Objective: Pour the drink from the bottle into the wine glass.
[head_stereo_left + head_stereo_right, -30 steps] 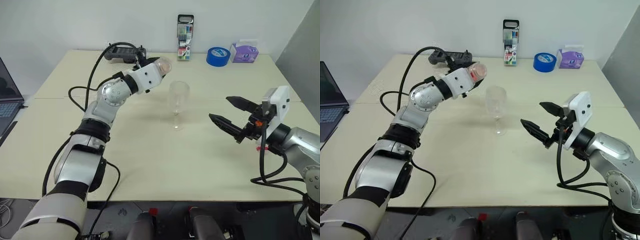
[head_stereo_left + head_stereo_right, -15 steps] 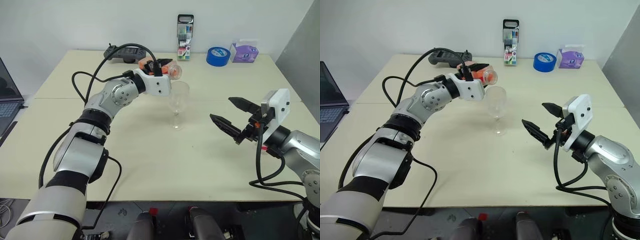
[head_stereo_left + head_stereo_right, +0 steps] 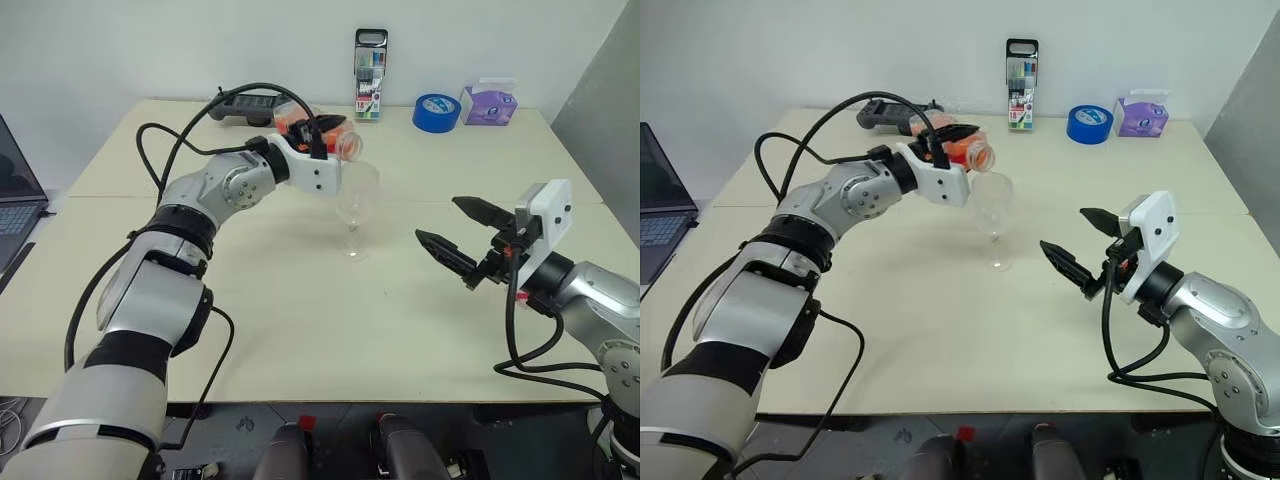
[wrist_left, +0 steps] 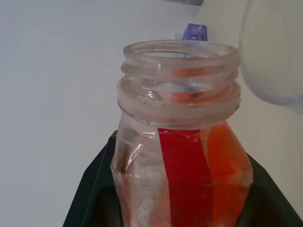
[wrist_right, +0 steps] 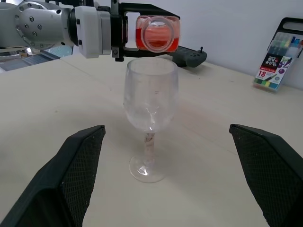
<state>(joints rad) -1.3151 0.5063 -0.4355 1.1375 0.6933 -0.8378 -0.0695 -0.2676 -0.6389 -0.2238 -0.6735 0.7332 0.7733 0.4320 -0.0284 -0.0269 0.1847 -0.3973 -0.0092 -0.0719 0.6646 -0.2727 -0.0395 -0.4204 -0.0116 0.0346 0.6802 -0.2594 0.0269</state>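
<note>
Surface: beige table [image 3: 300,320].
Left gripper [image 3: 322,135]: pinching one uncapped bottle [image 3: 338,143], tipped over one wine glass [image 3: 357,205].
Right gripper [image 3: 462,235]: spread wide, holding nothing.

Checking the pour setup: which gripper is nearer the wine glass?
Left. The left gripper holds the bottle tilted just above the wine glass rim; the right gripper hangs open, off to the glass's right.
</note>
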